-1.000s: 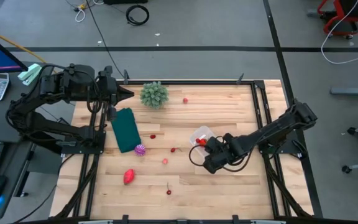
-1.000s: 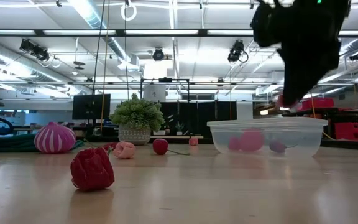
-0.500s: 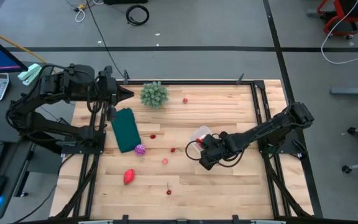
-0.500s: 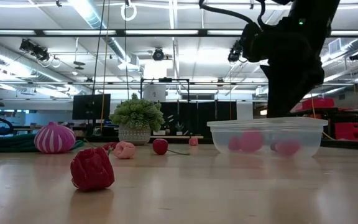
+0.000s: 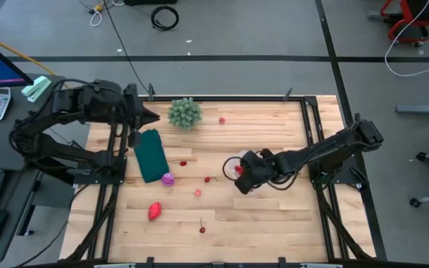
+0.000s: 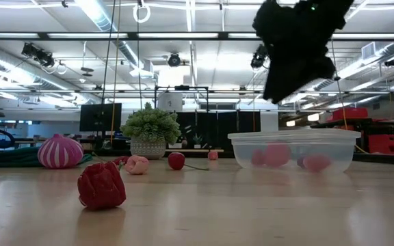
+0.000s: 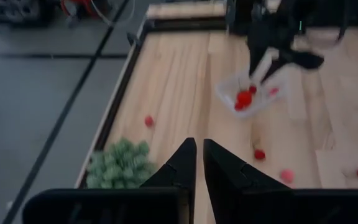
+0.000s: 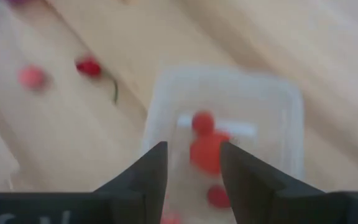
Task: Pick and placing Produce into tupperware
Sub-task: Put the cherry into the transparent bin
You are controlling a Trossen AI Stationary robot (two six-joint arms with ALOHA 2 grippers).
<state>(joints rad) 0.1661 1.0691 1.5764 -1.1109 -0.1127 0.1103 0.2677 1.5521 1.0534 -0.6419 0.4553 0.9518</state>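
The tupperware (image 5: 233,161) is a small clear tub right of the table's middle, and it holds a few red and pink pieces (image 8: 205,148). My right gripper (image 8: 193,168) hangs open above the tub's near side (image 5: 238,176) with nothing between its fingers. Loose produce lies to the tub's left: a red strawberry (image 5: 154,211), a striped ball (image 5: 168,179) and small berries (image 5: 198,193). My left gripper (image 7: 199,163) is shut and raised at the far left (image 5: 152,113), beside the spiky green plant (image 5: 185,113).
A dark green folded cloth (image 5: 151,155) lies at the left, next to the striped ball. One berry (image 5: 222,119) sits near the far edge and another (image 5: 202,229) near the front. Bare wood stretches along the near side and right of the tub.
My right gripper has moved toward the table's left and far edges, from beside the tub's near right corner to above it, and has risen and tipped. A pink piece has come to rest in the tub's right end.
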